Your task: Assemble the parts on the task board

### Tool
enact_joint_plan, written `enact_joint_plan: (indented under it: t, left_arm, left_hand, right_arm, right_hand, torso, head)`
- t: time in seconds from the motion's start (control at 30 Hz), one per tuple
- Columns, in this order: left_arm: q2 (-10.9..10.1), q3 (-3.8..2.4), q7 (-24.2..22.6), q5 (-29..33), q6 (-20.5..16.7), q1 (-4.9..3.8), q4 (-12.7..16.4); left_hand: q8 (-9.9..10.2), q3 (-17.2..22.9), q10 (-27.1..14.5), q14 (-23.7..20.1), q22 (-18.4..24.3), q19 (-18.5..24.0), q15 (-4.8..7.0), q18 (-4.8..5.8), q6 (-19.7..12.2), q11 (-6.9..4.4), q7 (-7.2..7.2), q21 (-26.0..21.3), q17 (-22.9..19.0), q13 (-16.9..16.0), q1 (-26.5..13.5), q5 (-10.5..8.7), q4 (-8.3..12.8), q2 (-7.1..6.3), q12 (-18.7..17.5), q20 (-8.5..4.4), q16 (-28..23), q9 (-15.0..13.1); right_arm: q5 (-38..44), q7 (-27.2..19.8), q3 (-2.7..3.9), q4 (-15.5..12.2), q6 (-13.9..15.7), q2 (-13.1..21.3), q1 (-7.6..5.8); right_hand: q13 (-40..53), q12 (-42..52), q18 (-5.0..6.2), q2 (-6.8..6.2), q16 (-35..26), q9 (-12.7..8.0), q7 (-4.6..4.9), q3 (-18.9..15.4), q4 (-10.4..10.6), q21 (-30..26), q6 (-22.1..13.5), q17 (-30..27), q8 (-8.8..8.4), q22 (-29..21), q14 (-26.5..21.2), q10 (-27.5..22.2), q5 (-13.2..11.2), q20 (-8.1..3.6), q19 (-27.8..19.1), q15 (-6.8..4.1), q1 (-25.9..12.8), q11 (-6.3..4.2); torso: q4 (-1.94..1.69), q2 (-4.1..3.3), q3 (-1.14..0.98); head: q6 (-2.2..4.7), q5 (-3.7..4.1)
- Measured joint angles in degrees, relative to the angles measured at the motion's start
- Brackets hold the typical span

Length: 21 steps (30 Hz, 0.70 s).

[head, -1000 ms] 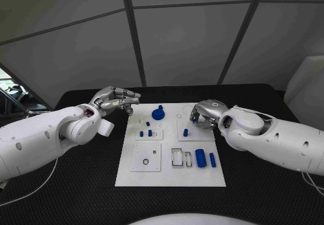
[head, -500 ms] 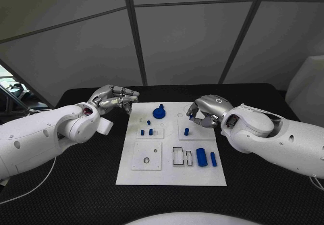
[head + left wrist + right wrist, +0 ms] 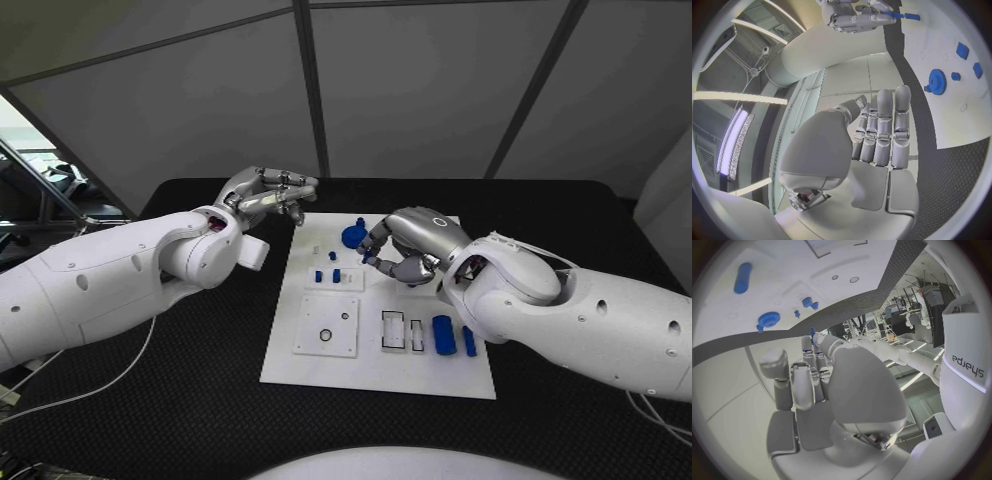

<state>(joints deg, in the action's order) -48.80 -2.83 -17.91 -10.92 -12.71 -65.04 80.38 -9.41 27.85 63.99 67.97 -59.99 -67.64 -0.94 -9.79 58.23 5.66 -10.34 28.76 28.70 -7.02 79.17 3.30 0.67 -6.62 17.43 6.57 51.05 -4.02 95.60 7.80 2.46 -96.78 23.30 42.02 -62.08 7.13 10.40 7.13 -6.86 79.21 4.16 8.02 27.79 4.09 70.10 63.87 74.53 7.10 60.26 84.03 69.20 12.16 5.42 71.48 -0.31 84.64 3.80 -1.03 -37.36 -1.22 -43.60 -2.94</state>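
Mid-placement. Right hand (image 3: 408,243) over task board (image 3: 378,362) near blue gear (image 3: 353,236), fingers curled, small blue part (image 3: 812,331) pinched at fingertips. Left hand (image 3: 270,196) off board edge, fingers curled, holding nothing. Next, likely: align, lower part into socket.

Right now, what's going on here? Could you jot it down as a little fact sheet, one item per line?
Surface: black table
Task board: white plate in the middle of the table
Left hand: off the board's far left corner, fingers curled in, holding nothing
Right hand: above the board's far half, fingers curled; a small blue part pinched at the fingertips
Blue gear: at the board's far end, beside the right hand
Blue cylinder: lying on the board's near right part
Small blue pegs: standing left of centre
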Motion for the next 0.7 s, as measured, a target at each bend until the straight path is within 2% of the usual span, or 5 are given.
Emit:
enact_joint_plan:
  t: [0.17,0.3,0.53,0.7]
  left_arm:
    - [1.44,0.0,-0.86,1.62,-1.29,-0.03,-0.61]
    - [2.18,0.0,-1.18,2.58,-1.84,-0.03,-0.95]
    - [2.99,0.0,-1.32,3.56,-2.07,-0.03,-1.15]
    - [3.19,0.0,-1.33,3.92,-2.09,-0.03,-1.2]
  left_hand:
    - [0.0,0.0,0.0,0.0,0.04,0.0,0.0,0.0,0.0,0.0,0.0,0.0,0.0,0.0,0.0,0.0,0.0,0.0,0.27,0.0,0.0,0.0]
    - [0.0,0.0,0.0,0.0,0.04,0.0,0.0,0.0,0.0,0.0,0.0,0.0,-0.06,0.01,0.0,0.0,0.0,0.0,0.27,0.0,0.0,0.0]
    - [-0.22,0.0,-0.41,-0.37,0.11,0.0,-0.02,0.0,0.0,0.01,0.0,-0.22,-0.16,-0.04,0.0,0.0,0.0,0.0,0.27,0.0,0.0,0.01]
    - [-0.23,0.0,-0.41,-0.4,0.1,0.0,0.01,0.0,0.0,0.01,0.0,-0.22,-0.21,-0.04,0.0,0.0,0.0,0.0,0.49,0.0,0.0,0.01]
  right_arm:
    - [-0.96,-1.81,-0.86,1.29,0.0,-2.52,2.4]
    - [-1.57,-3.04,-1.43,3.0,-0.55,-4.54,3.62]
    - [-1.85,-3.89,-1.89,4.63,-2.78,-6.15,4.61]
    - [-1.07,-3.51,-2.01,5.16,-4.84,-6.49,4.81]
  right_hand:
    - [-0.02,0.0,0.0,0.0,0.0,-0.01,0.0,0.09,-0.09,0.12,-0.01,0.0,-0.01,0.0,0.0,0.0,0.04,0.0,0.0,0.0,0.0,0.0]
    - [-0.08,-0.23,0.0,-0.29,0.32,-0.03,-0.01,0.39,-0.39,0.52,-0.01,0.19,-0.19,0.43,0.0,0.0,0.62,0.0,0.0,0.0,-0.29,0.0]
    - [-0.12,-0.29,0.0,-0.03,0.32,-0.05,0.16,0.39,-0.39,0.63,-0.26,0.25,-0.3,0.68,0.0,-0.21,0.81,0.11,0.1,0.0,-0.56,0.21]
    - [-0.12,-0.29,0.0,-0.02,0.32,-0.08,0.14,0.39,-0.39,0.85,-0.29,0.38,-0.33,0.88,0.0,-0.21,0.81,0.2,0.2,0.0,-0.56,0.21]
  torso:
    - [-0.01,0.03,0.02]
    - [0.04,0.03,0.01]
    - [0.07,0.03,-0.02]
    - [0.07,0.03,-0.02]
  head:
    - [-0.37,-1.39]
    - [-0.69,-2.56]
    - [-1.15,-4.0]
    - [-1.43,-4.55]
